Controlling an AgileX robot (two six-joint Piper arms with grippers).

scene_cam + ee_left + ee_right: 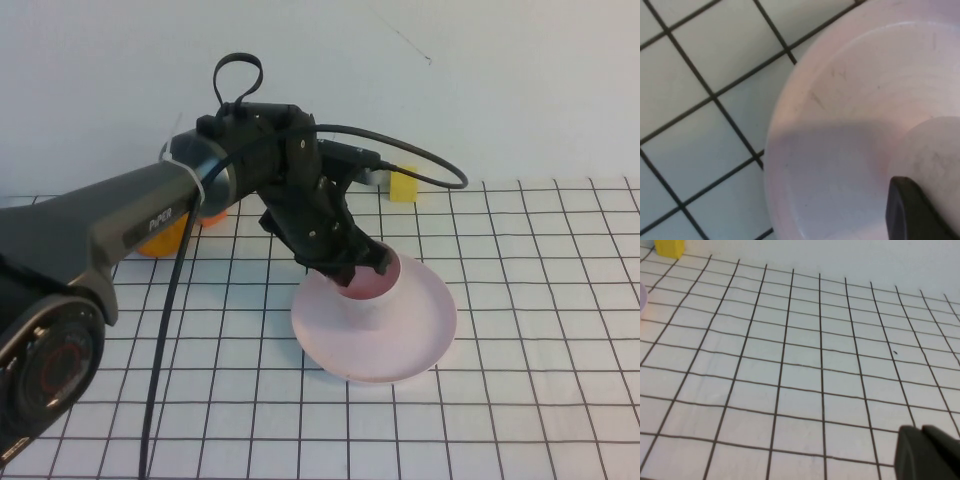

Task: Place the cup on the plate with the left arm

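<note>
Cup [375, 290] on plate [430, 320], left gripper [352, 266] gripping, right gripper [927, 452] shut.

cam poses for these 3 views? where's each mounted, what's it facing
High: raised on robot's side, angled down at grid table; left arm, left claw at matte pale pink cup.
Left wrist: close over round pale pink plate; one black fingertip shows.
Right wrist: low over bare grid; right claw tip, yellow block.
Shared: plate, high and left wrist.

Left hand finger [912, 210] against cup [935, 155], on plate [840, 100].
</note>
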